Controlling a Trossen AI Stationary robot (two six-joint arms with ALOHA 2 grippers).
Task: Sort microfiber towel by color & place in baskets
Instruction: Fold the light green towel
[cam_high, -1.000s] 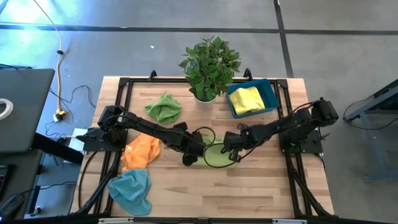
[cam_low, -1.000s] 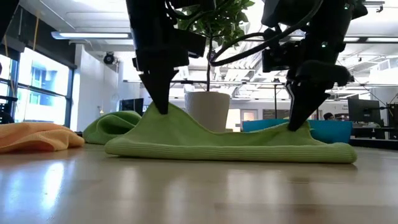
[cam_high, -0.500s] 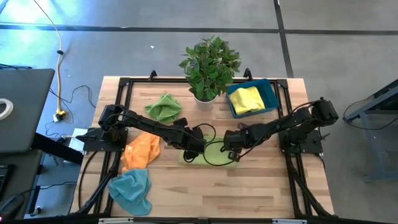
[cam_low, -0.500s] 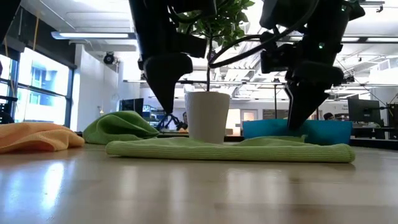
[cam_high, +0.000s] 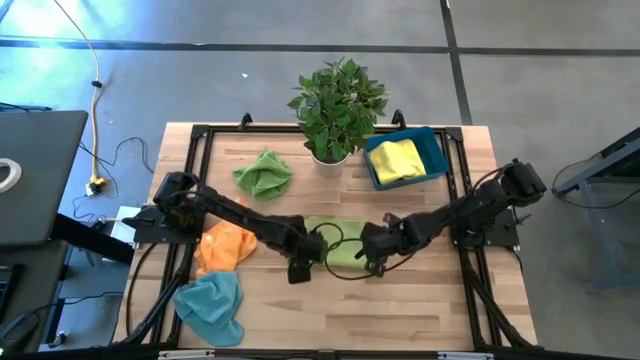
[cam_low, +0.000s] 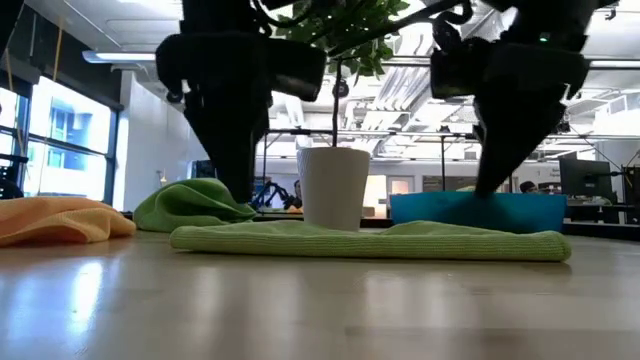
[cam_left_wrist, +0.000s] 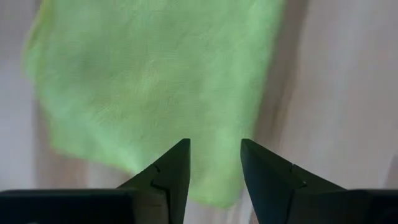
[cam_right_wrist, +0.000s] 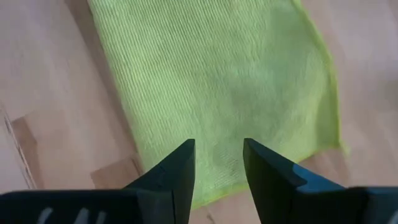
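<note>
A wooden table (cam_high: 420, 300) is standing on a grey floor, with a plant in a white pot (cam_low: 333, 186) at 12 o'clock and a blue basket (cam_high: 433, 150), holding a yellow towel (cam_high: 396, 159), at 1 o'clock. In the middle, a light green towel (cam_high: 335, 244) is lying flat. The left gripper (cam_high: 298, 268) is hovering at its 8 o'clock corner and the right gripper (cam_high: 374, 262) at its 4 o'clock corner; both are standing with fingers apart and are holding nothing.

I think the folded towel could be opening again if a finger is catching its edge, because the grippers are very near to it.

One second ago both grippers were pinching the towel and lifting two peaks; now they have let it go and have moved toward 6 o'clock.

Another green towel (cam_high: 263, 172) is waiting at 10 o'clock, an orange towel (cam_high: 226, 243) at 9, a teal towel (cam_high: 211, 305) at 8.
</note>
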